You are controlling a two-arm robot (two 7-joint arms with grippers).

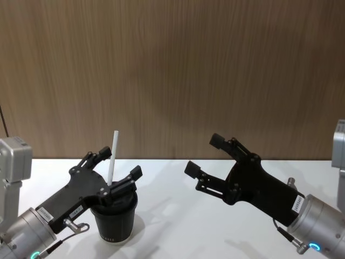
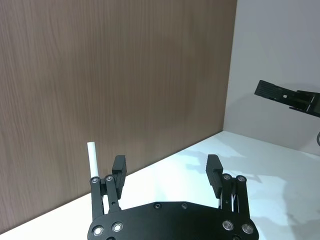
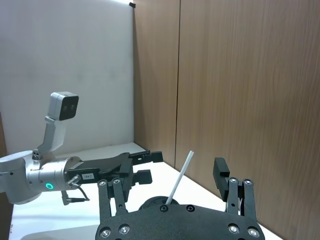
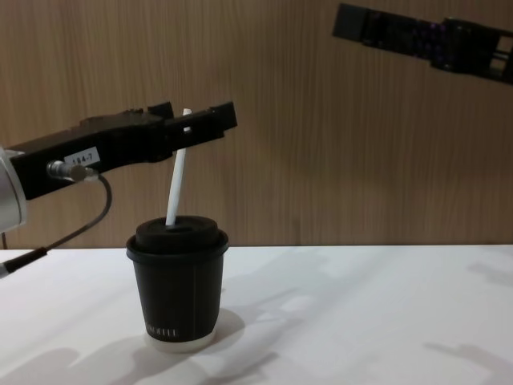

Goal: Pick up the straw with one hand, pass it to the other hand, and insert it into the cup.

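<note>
The straw (image 4: 175,186) stands near-upright in the cup (image 4: 177,282), beside the left gripper's (image 4: 196,120) spread, empty fingers; the right gripper (image 1: 209,157), also open, hangs well apart.

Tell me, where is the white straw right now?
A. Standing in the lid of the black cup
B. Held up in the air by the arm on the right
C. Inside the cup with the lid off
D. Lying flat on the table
A: the straw rises from the domed lid of the cup, beside the open fingers of the left gripper; the right gripper hangs open, apart.
</note>
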